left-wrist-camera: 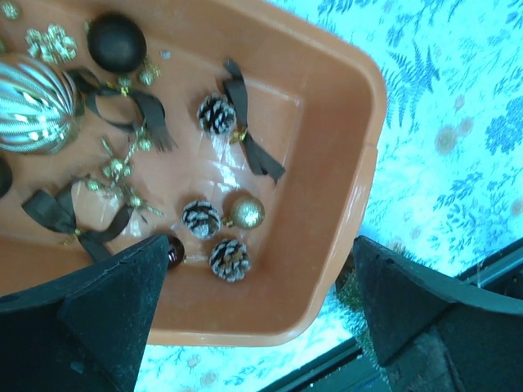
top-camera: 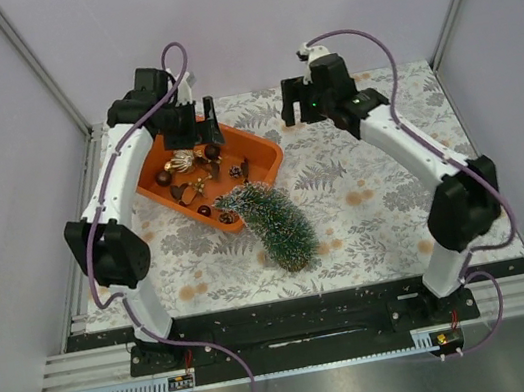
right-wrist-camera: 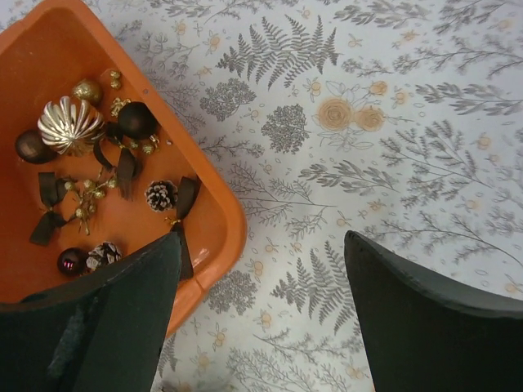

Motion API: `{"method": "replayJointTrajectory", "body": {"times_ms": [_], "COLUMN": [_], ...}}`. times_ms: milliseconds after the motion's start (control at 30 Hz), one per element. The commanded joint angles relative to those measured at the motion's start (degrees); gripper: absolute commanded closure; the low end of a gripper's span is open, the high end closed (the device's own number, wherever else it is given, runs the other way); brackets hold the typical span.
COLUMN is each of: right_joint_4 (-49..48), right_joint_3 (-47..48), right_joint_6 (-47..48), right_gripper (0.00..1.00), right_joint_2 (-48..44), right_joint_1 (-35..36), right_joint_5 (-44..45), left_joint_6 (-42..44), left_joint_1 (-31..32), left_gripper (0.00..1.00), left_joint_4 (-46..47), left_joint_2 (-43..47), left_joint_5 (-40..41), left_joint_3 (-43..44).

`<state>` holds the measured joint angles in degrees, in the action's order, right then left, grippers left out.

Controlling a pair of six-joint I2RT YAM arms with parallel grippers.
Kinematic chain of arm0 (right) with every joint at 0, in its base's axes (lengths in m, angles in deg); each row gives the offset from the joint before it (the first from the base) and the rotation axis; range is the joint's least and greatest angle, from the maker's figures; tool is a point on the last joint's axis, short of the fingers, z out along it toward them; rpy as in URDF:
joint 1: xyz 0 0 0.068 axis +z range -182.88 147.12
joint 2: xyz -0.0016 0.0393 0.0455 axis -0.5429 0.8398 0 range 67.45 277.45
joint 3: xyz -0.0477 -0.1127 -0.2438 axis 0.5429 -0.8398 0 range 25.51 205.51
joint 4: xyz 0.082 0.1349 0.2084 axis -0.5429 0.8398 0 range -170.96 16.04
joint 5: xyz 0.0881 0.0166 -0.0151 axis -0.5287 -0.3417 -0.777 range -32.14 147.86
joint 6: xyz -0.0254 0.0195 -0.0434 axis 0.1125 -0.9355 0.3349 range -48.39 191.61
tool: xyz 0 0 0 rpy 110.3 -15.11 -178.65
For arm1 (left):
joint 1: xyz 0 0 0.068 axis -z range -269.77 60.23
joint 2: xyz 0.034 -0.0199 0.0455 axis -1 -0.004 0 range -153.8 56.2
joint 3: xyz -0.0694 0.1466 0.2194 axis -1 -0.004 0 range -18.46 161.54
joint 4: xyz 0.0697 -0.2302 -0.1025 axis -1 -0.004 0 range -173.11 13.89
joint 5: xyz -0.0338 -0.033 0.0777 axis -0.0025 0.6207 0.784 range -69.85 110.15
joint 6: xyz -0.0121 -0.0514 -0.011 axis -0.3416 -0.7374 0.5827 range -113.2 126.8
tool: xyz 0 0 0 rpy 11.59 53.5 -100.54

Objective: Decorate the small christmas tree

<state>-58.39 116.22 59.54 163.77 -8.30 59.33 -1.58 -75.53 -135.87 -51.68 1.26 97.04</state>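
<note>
The small christmas tree (top-camera: 273, 222) lies on its side on the patterned tablecloth, tip against the near edge of the orange tray (top-camera: 266, 150) and round base toward me. The tray (left-wrist-camera: 369, 155) holds a ribbed golden ball (left-wrist-camera: 33, 102), a dark ball (left-wrist-camera: 116, 42), pine cones (left-wrist-camera: 230, 259), a gold glitter ball (left-wrist-camera: 246, 211) and black ribbon bows (left-wrist-camera: 245, 122). My left gripper (left-wrist-camera: 257, 302) hangs open over the tray's end, holding nothing. My right gripper (right-wrist-camera: 261, 310) is open above the cloth just right of the tray (right-wrist-camera: 225, 216), also holding nothing.
White walls with metal frame rails close in the table on three sides. The black base rail (top-camera: 291, 304) runs along the near edge. The flowered cloth (top-camera: 382, 185) stretches to the right of the tree. A pine cone (right-wrist-camera: 161, 195) sits near the tray's right rim.
</note>
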Motion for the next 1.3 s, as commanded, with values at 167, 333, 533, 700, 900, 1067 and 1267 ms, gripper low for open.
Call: {"method": "replayJointTrajectory", "body": {"times_ms": [167, 333, 533, 700, 900, 1067, 1267], "right_joint_4": [1.6, -1.0, -1.0, 1.6, -10.1, -13.9, -17.2], "right_joint_3": [11.3, 13.3, 17.6, 22.9, 9.1, 6.8, 8.2], "right_joint_6": [-5.4, -7.4, -8.6, -7.9, -7.2, -5.3, -4.5], "right_gripper": [0.12, 0.15, 0.21, 0.29, 0.29, 0.27, 0.24], "right_joint_2": [17.6, 23.6, 29.7, 33.6, 24.9, 20.2, 18.2], "right_joint_1": [-0.6, -0.6, -0.2, -0.1, 0.8, 0.7, 1.1], "right_joint_5": [-3.1, -7.5, -9.7, -9.6, -9.8, -7.8, -10.1], "left_joint_6": [2.8, 3.0, 2.2, 2.1, 2.1, 2.1, 2.0], "left_joint_1": [-0.8, -1.3, -2.6, -3.4, -4.3, -4.7, -5.1], "left_gripper": [0.01, 0.01, 0.01, 0.01, 0.01, 0.01, 0.01], "left_joint_4": [2.4, 2.5, 2.6, 2.6, 2.6, 2.6, 2.6], "left_joint_2": [5.8, 7.6, 8.0, 8.5, 8.7, 8.6, 8.6], "left_joint_5": [-0.9, -0.2, -0.4, -0.2, -0.3, -0.2, -0.3], "left_joint_3": [-10.6, -11.2, -11.4, -12.0, -13.3, -13.2, -13.4]}}
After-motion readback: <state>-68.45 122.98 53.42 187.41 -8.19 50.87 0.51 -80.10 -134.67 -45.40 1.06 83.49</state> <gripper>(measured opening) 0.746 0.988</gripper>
